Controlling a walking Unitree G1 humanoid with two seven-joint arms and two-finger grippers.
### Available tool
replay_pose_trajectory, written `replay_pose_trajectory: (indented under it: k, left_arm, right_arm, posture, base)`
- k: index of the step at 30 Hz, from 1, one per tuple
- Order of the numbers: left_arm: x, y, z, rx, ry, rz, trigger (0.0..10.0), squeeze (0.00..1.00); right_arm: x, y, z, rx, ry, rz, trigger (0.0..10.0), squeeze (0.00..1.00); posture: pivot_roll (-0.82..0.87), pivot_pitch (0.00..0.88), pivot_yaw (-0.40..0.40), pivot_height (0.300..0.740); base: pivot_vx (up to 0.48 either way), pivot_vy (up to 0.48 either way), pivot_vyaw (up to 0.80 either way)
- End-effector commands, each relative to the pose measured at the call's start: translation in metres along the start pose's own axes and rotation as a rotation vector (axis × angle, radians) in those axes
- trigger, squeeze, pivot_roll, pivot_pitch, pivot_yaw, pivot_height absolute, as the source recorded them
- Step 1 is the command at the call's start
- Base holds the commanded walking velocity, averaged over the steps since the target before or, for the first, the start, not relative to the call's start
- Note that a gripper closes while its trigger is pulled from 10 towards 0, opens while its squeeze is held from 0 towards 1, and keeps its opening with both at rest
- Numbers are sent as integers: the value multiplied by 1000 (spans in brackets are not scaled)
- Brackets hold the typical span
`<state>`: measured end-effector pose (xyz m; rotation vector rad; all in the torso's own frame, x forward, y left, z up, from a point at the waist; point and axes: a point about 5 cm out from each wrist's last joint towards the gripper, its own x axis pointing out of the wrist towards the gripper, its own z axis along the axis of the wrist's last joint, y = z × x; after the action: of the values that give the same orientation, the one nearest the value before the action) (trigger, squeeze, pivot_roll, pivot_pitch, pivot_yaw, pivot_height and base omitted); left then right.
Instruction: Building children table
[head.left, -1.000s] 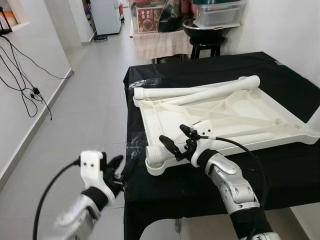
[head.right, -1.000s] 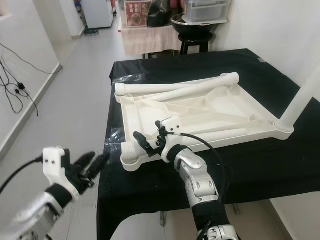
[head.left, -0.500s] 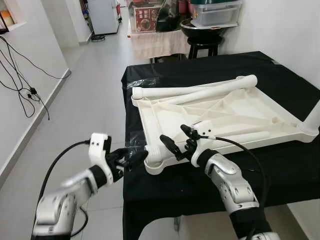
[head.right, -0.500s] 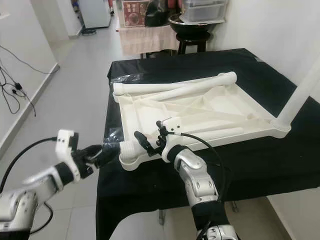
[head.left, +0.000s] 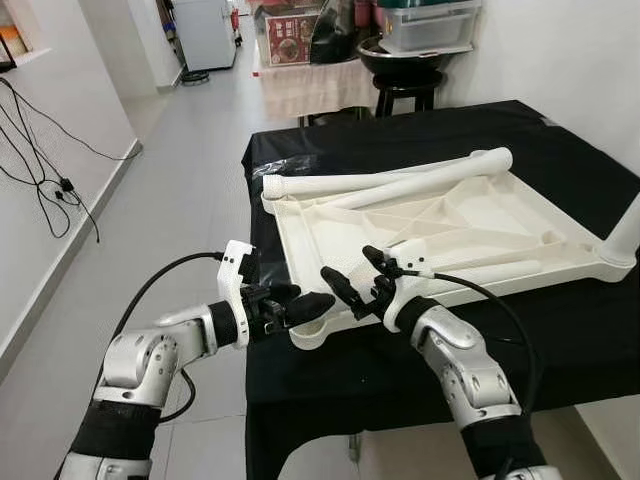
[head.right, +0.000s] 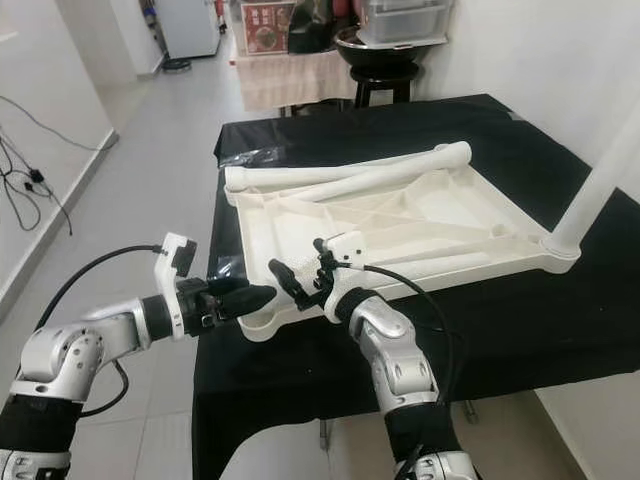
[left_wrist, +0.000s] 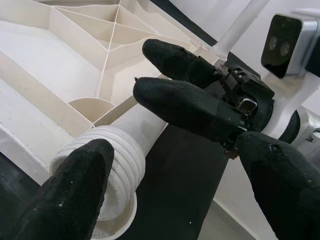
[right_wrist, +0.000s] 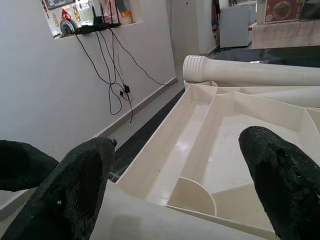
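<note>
The left gripper (head.left: 300, 304) reaches in from the robot's left at the near left corner of the upturned white tabletop (head.left: 470, 225), its two black fingers spread with nothing between them. In the left eye view the tabletop lies underside up on a black-covered table (head.left: 560, 330), ribs showing. Loose white legs (head.left: 400, 183) rest along its far edge, another leg (head.left: 470, 270) lies along the near edge, and one leg (head.left: 625, 235) already stands upright in the near right corner. The right gripper (head.left: 352, 276) hovers just above the near edge, its fingers parted and empty.

The right eye view gives the same layout: the left gripper's tips sit just beside the corner socket (head.right: 262, 318), close to the right gripper.

In the left wrist view the threaded end (left_wrist: 112, 165) of the near leg lies at the corner, between the open fingers (left_wrist: 70, 200), with the right gripper's black fingers hanging just beyond it.

In the right wrist view its own fingers (right_wrist: 75, 185) frame the ribbed underside, and a far leg's threaded end (right_wrist: 200, 67) lies across the far edge.

The step in hand looks like picking up the near leg. Next, I judge, one gripper must close round that leg near its threaded end, lift it clear, turn it upright and screw it into the corner socket.
</note>
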<state>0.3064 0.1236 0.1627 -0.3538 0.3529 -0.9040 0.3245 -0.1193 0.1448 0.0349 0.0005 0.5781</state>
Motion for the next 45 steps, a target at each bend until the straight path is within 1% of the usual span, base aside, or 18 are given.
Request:
replay_pose_trajectory:
  k: [1,2,5,7,9,13,16,17,18,19,21,22,26,34,35,39,42,45]
  left_arm:
    - [3,6,-17,-30,92,41,10000,0]
    - [3,5,-14,-10,90,54,10000,0]
    - [3,5,-14,-10,90,54,10000,0]
    - [2,0,-7,23,68,54,10000,0]
    - [2,0,-7,23,68,54,10000,0]
    - [2,-21,1,100,49,8,10000,0]
    - [2,-23,1,105,49,1,10000,0]
    - [0,-27,1,144,70,39,10000,0]
    - [0,-27,1,144,70,39,10000,0]
    - [-2,-27,1,169,87,84,10000,0]
    - [-2,-27,1,169,87,84,10000,0]
    - [-4,-25,0,178,102,127,10000,0]
    - [-5,-23,-4,186,117,170,10000,0]
    - [-5,-24,-3,188,103,208,10000,0]
    - [-3,-26,0,193,72,215,10000,0]
    - [-2,-31,5,194,33,202,10000,0]
    - [-2,-39,14,195,-44,175,10000,0]
    - [-4,-39,21,190,-86,206,10000,0]
  right_arm:
    - [-1,3,-2,25,2,3,10000,0]
    - [-1,3,-3,26,2,3,10000,0]
    - [-1,3,-3,26,2,3,10000,0]
    - [-1,4,-3,31,4,4,10000,0]
    - [-1,4,-3,31,4,4,10000,0]
    - [-1,3,-3,36,7,8,10000,0]
    - [-1,4,-3,36,8,8,10000,0]
    - [-1,4,-3,37,10,10,10000,0]
    - [-1,4,-3,37,10,10,10000,0]
    - [-1,4,-4,39,12,12,10000,0]
    - [-1,4,-4,39,12,12,10000,0]
    - [-1,4,-4,41,14,14,10000,0]
    - [-1,4,-4,45,16,17,10000,0]
    - [-1,5,-5,45,19,19,10000,0]
    - [-1,5,-5,46,20,21,10000,0]
    - [-1,5,-5,46,21,23,10000,0]
    - [-2,5,-5,46,22,24,10000,0]
    - [-2,5,-6,48,24,26,10000,0]
  posture:
    - [-106,42,60,740]
    - [-104,43,60,740]
    - [-104,43,60,740]
    - [-100,43,60,740]
    - [-100,43,60,740]
    - [-98,44,59,740]
    - [-98,44,58,740]
    - [-98,44,56,740]
    - [-98,44,56,740]
    - [-98,44,56,740]
    - [-98,44,56,740]
    - [-98,44,56,740]
    - [-96,45,53,740]
    - [-99,42,54,740]
    - [-98,42,54,740]
    - [-101,39,54,740]
    - [-103,37,55,740]
    - [-99,35,55,740]
  base:
    - [0,0,0]
    - [0,0,0]
    - [0,0,0]
    - [0,0,0]
    - [0,0,0]
    - [0,0,0]
    - [0,0,0]
    - [0,0,0]
    - [0,0,0]
    - [0,0,0]
    - [0,0,0]
    - [0,0,0]
    - [0,0,0]
    - [0,0,0]
    - [0,0,0]
    - [0,0,0]
    - [0,0,0]
    - [0,0,0]
